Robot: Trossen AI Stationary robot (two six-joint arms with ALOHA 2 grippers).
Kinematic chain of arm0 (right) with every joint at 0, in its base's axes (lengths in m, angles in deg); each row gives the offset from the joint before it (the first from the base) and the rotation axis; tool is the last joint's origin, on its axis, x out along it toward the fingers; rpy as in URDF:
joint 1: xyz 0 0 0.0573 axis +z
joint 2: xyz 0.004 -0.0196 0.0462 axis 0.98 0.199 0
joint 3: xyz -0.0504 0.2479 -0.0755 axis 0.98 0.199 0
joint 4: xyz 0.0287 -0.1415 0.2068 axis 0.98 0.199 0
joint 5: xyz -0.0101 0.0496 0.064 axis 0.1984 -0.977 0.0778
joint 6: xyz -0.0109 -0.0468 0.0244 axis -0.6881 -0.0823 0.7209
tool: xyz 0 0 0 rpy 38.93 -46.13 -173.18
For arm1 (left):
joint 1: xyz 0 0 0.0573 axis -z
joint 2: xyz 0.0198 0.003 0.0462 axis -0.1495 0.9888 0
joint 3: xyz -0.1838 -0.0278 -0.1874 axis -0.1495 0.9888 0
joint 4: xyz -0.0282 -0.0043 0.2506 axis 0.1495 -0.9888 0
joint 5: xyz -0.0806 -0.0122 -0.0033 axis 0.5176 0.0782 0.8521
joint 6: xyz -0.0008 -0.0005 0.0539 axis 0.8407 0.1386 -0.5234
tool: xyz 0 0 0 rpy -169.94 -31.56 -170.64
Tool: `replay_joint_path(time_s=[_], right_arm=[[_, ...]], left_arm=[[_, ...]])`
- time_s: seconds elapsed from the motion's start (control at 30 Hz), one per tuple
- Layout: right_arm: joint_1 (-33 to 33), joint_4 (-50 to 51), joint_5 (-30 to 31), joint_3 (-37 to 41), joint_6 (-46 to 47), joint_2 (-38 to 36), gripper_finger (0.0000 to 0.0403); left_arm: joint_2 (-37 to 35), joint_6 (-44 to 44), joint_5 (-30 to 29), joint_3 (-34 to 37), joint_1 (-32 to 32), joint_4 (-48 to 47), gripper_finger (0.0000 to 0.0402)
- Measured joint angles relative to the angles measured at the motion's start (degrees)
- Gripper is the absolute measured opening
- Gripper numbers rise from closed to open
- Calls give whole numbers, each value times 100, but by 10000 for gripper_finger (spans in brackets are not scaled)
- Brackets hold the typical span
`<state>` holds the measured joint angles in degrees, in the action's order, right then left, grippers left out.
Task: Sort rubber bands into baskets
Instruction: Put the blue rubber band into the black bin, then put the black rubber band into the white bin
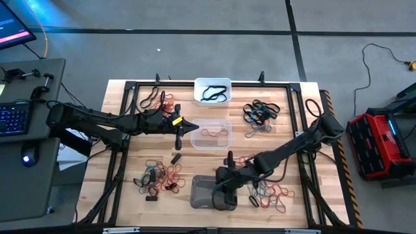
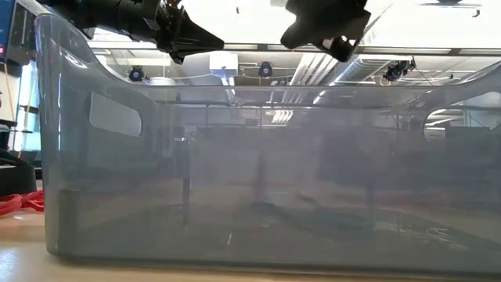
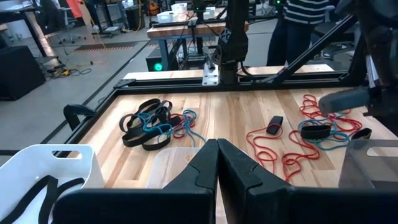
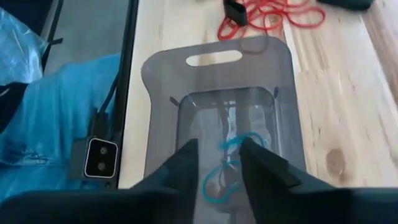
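High view: the translucent grey plastic basket (image 1: 209,193) sits at about six o'clock on the pale wooden table (image 1: 305,166), and the right gripper (image 1: 224,195) hangs over its right end. The clear plastic basket (image 1: 209,133) lies at the centre, with the left gripper (image 1: 188,127) at its nine o'clock edge. The opaque white basket (image 1: 212,91) at twelve o'clock holds black loops. Loose heaps of red, black and teal rubber bands (image 1: 162,177) lie at seven, five, two and eleven o'clock.

Low view: the grey basket's wall fills the picture; both grippers show only as dark shapes above its rim.

Left wrist view: the left gripper's two dark fingers (image 3: 199,171) are pressed together with nothing between them.

Right wrist view: the right gripper's fingers (image 4: 180,165) stand a little apart, straight above the grey basket's floor. A thin teal rubber band (image 4: 225,165) shows in the gap and below the tips; it looks to be lying loose inside the basket, though contact with a finger cannot be ruled out.

Such a band is probably very light, limp and stretchy, and apt to cling to a pad or snag its neighbours. A pinch on a single strand at a heap's edge would seem safest.
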<state>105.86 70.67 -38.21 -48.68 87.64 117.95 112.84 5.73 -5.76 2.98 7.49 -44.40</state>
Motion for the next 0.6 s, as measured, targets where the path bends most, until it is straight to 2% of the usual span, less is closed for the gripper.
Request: replay_joint_path(time_s=[0.1, 0.17, 0.27, 0.4, 0.6], right_arm=[[1, 12, -17, 0, -84, -112, 138], [1, 11, -5, 0, -172, -219, 134], [4, 138, 148, -7, -514, -424, 100], [5, 929, 270, -7, -828, -732, 20], [-264, 2008, 415, -7, -1205, -1231, 6]], left_arm=[[0, 0, 1, 0, 0, 9, 0], [0, 0, 1, 0, 0, 52, 0], [0, 19, -1, 0, 0, 129, 0], [0, 187, -1, 0, 0, -16, 0], [0, 211, -1, 0, -1, -81, 0]])
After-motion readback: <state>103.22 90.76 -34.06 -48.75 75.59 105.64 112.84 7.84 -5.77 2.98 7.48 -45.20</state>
